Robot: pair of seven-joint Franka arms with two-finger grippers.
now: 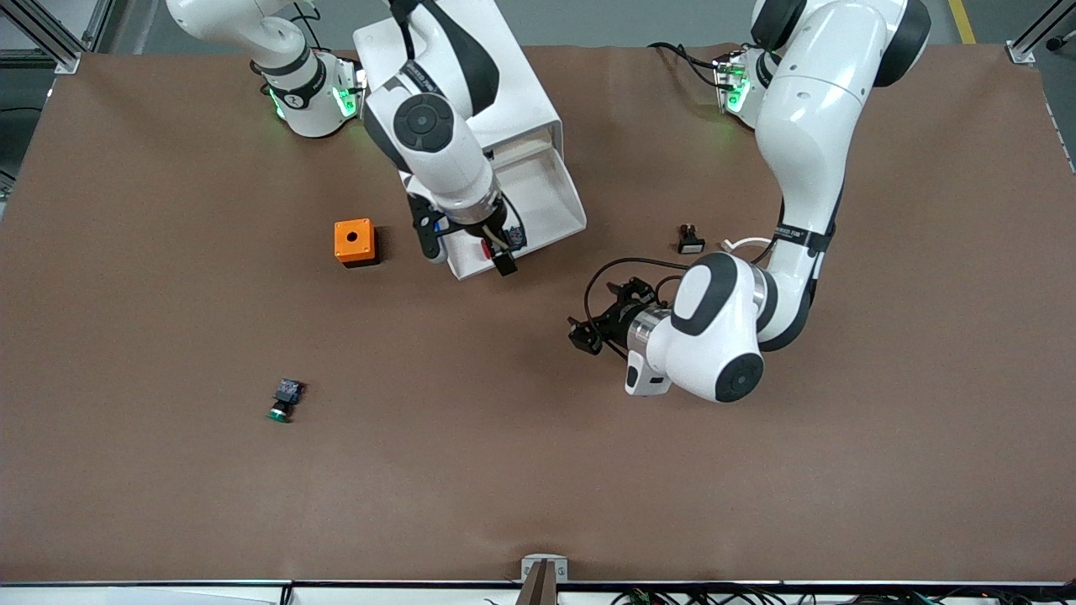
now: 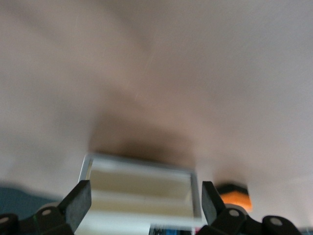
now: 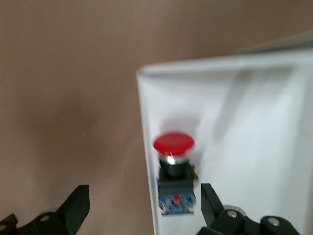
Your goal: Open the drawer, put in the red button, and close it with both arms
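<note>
Spanning most of the front view, the brown table (image 1: pixel 168 504) carries the white cabinet (image 1: pixel 513 92) near the robots' bases, with the drawer (image 1: pixel 538 210) pulled out toward the front camera. The right gripper (image 1: pixel 471 248) hangs over the drawer's front corner, its fingers spread and empty. The left gripper (image 1: pixel 598 323) hovers over bare table, nearer the front camera than the drawer and toward the left arm's end, its fingers also spread and holding nothing. The orange box (image 1: pixel 354 242) sits beside the drawer toward the right arm's end. The red button (image 3: pixel 173 166) lies inside the drawer, close against its side wall near the front corner, red cap pointing toward the side wall. The placing step appears complete, and closing is the step in hand. The next move calls for the right gripper to move away from the drawer, toward the right arm's end, before both grippers meet the drawer's front and push it evenly into the cabinet, avoiding skew. A green-capped button (image 1: pixel 284 399) lies well apart, nearer the front camera.
</note>
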